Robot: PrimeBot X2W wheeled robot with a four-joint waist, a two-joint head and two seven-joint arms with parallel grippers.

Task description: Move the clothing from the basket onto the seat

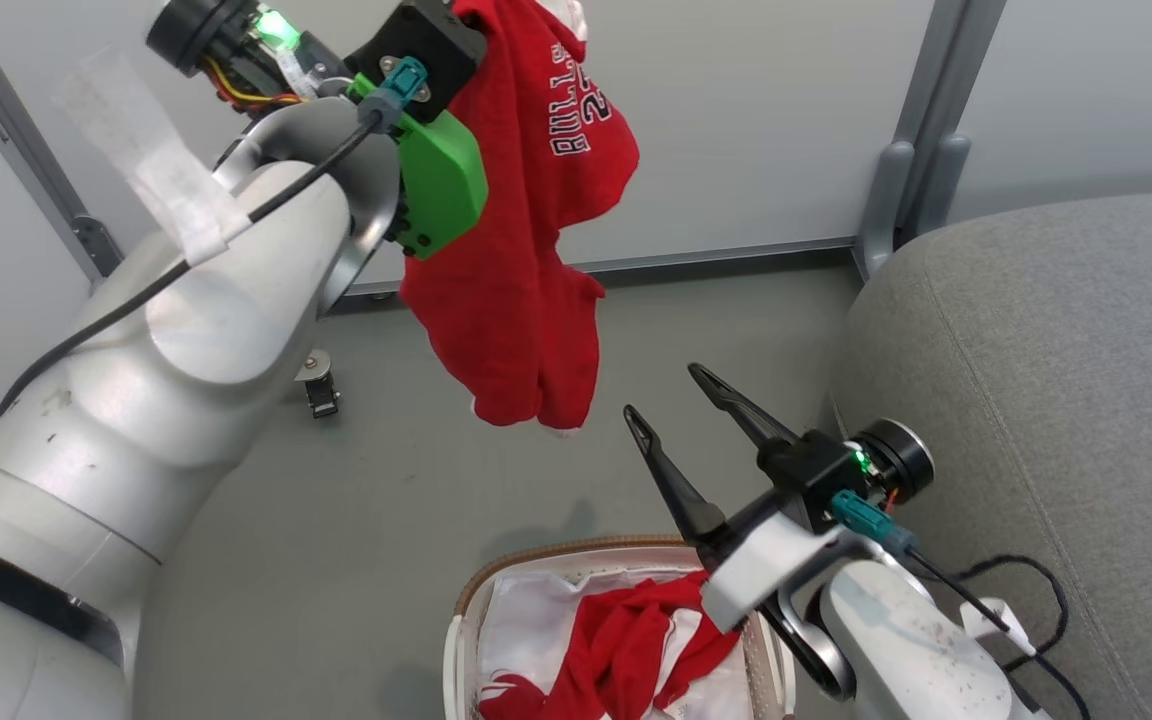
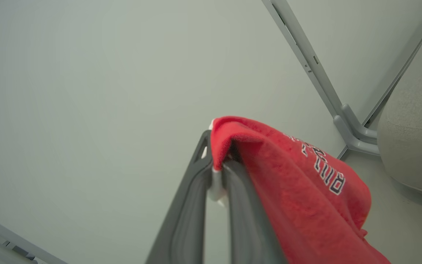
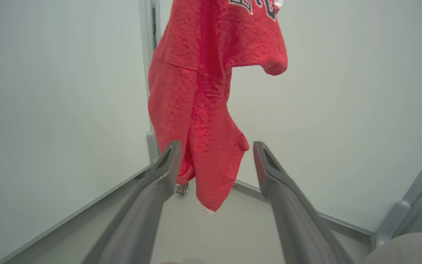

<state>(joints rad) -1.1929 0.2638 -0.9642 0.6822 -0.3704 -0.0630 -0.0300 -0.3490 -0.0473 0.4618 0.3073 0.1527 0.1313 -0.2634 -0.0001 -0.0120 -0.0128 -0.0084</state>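
Observation:
A red garment with "BULLS" lettering [image 1: 516, 260] hangs in the air from my raised left gripper [image 2: 216, 154], which is shut on its top fold [image 2: 233, 135]. A second red and white garment [image 1: 626, 640] lies crumpled in the white basket [image 1: 466, 600] at the bottom of the head view. My right gripper [image 1: 664, 392] stands open just above the basket's right side, holding nothing. In the right wrist view the hanging garment [image 3: 203, 110] dangles beyond the fingertips [image 3: 172, 150]. The grey seat [image 1: 1056, 380] fills the right side.
White wall panels with a grey metal post [image 1: 911, 150] stand behind. A small caster [image 1: 319, 385] sits on the grey floor under my left arm. A black cable [image 1: 1016, 600] from my right wrist trails over the seat's front.

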